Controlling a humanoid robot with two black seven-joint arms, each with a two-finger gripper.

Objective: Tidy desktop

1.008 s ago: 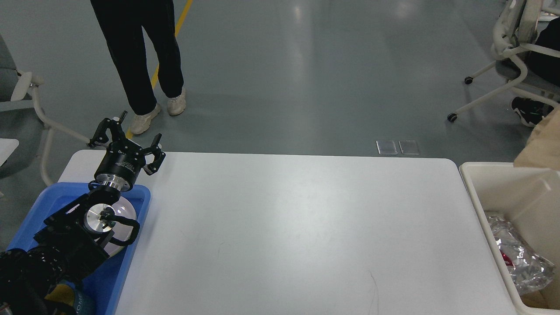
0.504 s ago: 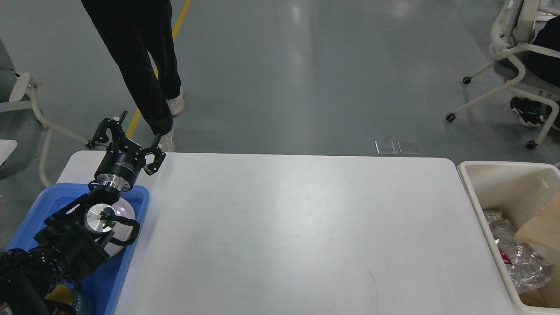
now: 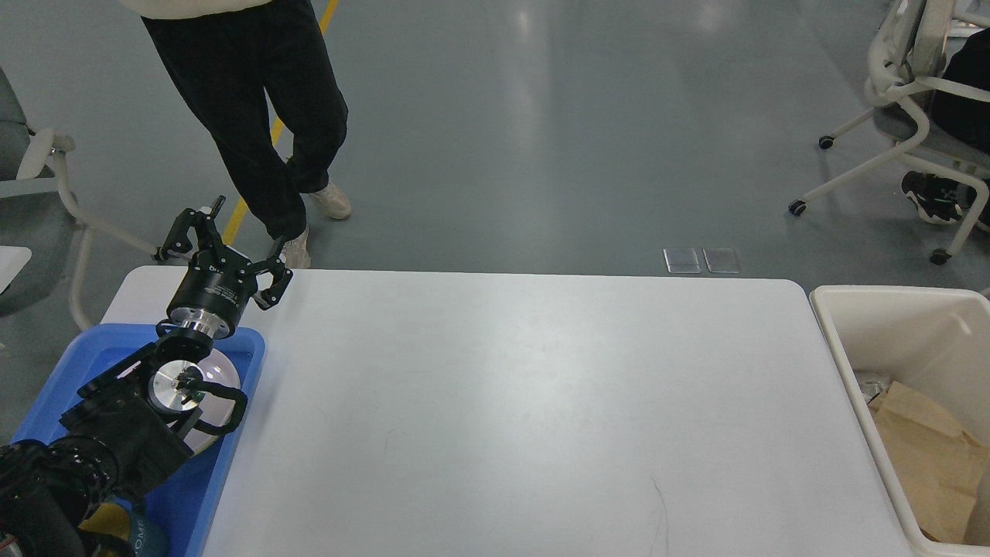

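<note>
Across middle of view: desktop (image 3: pixel 526 410), white matte surface, rounded corners, faint scuff marks. Blue tray (image 3: pixel 232 433) at its left edge, cream bin (image 3: pixel 839 348) at right edge. Left gripper (image 3: pixel 224 236) above far-left corner, jaws spread, holding nothing.

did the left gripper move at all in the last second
No. The left gripper sits open at the same spot over the far-left corner of the desktop, just beyond the blue tray.
</note>
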